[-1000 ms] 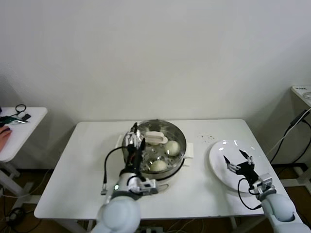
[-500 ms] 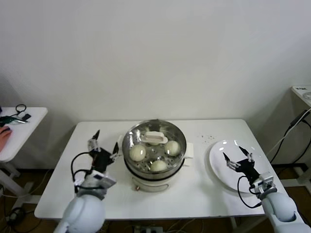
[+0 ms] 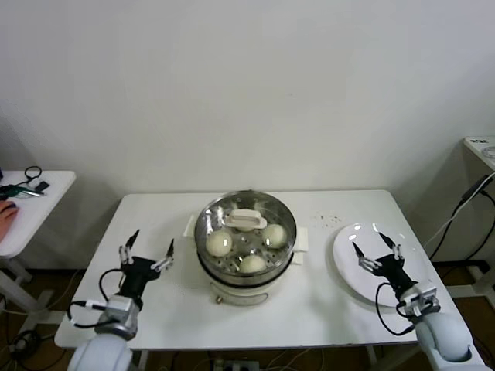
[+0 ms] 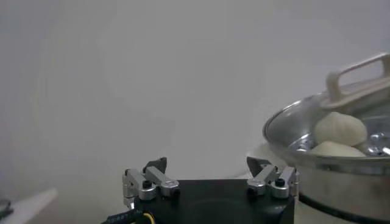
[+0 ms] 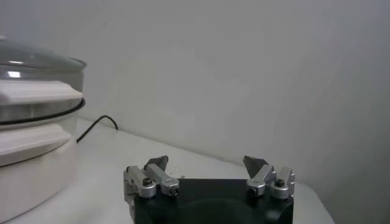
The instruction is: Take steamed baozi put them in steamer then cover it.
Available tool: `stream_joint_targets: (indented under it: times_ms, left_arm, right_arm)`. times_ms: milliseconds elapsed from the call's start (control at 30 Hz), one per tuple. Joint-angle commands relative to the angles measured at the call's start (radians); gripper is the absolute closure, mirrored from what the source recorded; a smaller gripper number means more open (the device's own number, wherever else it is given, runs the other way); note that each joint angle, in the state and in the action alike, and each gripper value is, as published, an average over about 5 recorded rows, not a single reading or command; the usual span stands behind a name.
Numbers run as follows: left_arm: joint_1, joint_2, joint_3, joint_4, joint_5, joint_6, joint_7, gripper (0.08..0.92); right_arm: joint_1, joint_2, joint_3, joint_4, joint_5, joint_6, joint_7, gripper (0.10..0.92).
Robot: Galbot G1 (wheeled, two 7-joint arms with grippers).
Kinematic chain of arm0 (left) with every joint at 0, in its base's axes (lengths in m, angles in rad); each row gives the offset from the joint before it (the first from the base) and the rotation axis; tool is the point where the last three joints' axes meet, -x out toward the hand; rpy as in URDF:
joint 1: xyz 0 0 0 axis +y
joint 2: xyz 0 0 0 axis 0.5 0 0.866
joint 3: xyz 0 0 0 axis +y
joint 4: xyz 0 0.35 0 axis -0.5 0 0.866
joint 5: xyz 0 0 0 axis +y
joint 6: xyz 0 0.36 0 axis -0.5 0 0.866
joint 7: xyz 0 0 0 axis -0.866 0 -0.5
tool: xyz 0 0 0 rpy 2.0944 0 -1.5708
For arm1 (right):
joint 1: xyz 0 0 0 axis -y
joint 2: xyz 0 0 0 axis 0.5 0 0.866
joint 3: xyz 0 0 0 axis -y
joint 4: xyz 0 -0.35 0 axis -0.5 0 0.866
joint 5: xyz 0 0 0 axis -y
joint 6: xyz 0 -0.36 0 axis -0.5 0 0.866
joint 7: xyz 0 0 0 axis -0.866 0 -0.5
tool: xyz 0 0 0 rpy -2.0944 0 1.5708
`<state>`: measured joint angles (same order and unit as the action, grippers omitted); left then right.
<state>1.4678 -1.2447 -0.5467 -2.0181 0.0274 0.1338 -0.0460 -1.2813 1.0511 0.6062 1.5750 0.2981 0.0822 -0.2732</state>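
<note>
The steel steamer (image 3: 246, 263) stands at the table's middle with the clear glass cover (image 3: 209, 218) on it, cream handle (image 3: 246, 219) on top. Three baozi (image 3: 220, 243) show through the glass. In the left wrist view the steamer (image 4: 341, 182), the cover's handle (image 4: 359, 78) and baozi (image 4: 339, 128) show close by. My left gripper (image 3: 146, 252) is open and empty, to the left of the steamer and apart from it; it also shows in the left wrist view (image 4: 209, 169). My right gripper (image 3: 377, 254) is open and empty over the white plate (image 3: 352, 270); it also shows in the right wrist view (image 5: 207, 165).
The empty white plate lies at the table's right. The steamer's white base (image 5: 30, 164) shows in the right wrist view with a black cable (image 5: 97, 125) behind it. A side table (image 3: 31, 202) with cables stands at far left.
My left gripper has let go of the cover and drawn back from the steamer to the left and toward the table's front. The cover now rests on the steamer. The right arm has barely moved.
</note>
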Motion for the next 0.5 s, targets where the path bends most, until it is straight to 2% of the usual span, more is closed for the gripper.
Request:
stream_joint_targets:
  times_ms: [33, 500]
  left_arm:
    - [0.061, -0.077, -0.091, 0.095, -0.135, -0.153, 0.004, 0.177]
    - [0.068, -0.091, -0.127, 0.092, -0.133, -0.157, 0.005, 0.177]
  right_arm:
    - [-0.030, 0.028, 0.024, 0.031, 0.000, 0.028, -0.006, 0.203]
    - [-0.027, 0.058, 0.038, 0.042, -0.014, 0.029, -0.004, 0.203]
